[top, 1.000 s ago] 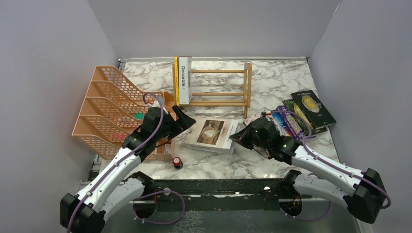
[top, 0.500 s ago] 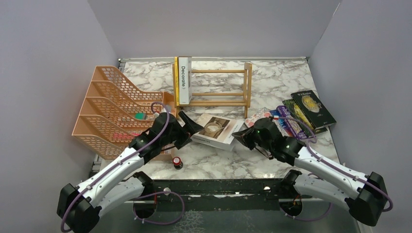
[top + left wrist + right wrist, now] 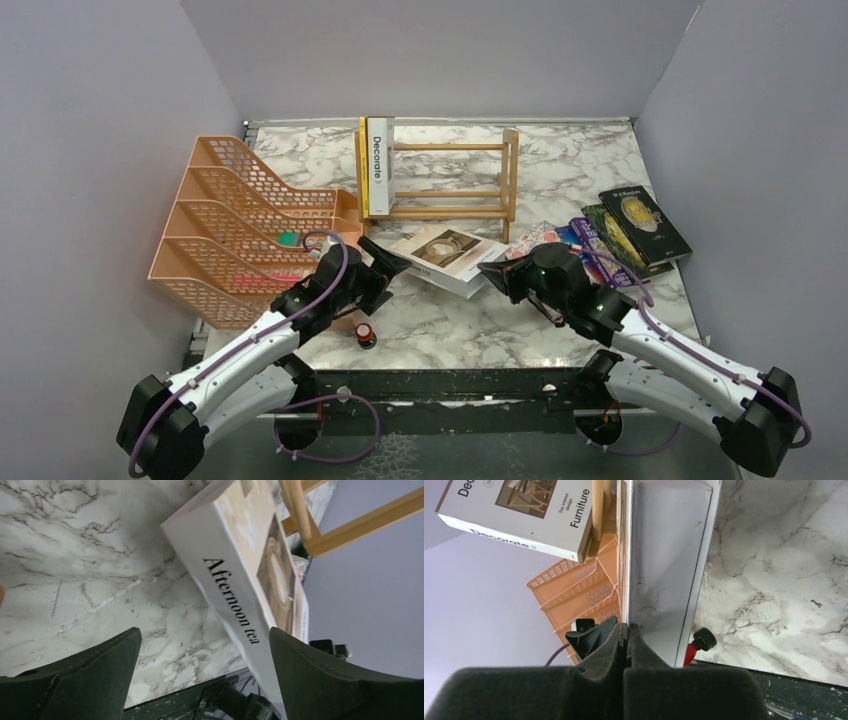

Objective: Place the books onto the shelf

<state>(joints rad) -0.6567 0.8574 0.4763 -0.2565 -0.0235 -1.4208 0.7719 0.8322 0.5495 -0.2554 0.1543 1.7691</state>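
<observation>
The white "Afternoon tea" book (image 3: 445,252) is propped at a tilt in front of the light-wood shelf (image 3: 452,181). My right gripper (image 3: 497,274) is shut on the thin edge at the book's right end, which runs into the pads (image 3: 626,630). My left gripper (image 3: 388,262) stands open at the book's left end, its spine (image 3: 232,600) lying between the wide-apart fingers without touching them. The white "Decorate" book (image 3: 378,165) and a thin yellow book (image 3: 361,165) stand at the shelf's left end. More books (image 3: 620,235), among them a dark green one with gold, lie at the right.
An orange mesh file tray (image 3: 235,225) stands at the left, close behind my left arm. A small red and black object (image 3: 366,333) lies near the table's front edge. Grey walls close in the table on three sides.
The "Afternoon tea" book has risen from flat to tilted and shifted toward the shelf in my right gripper. My left gripper has dropped back a little and opened wider.
</observation>
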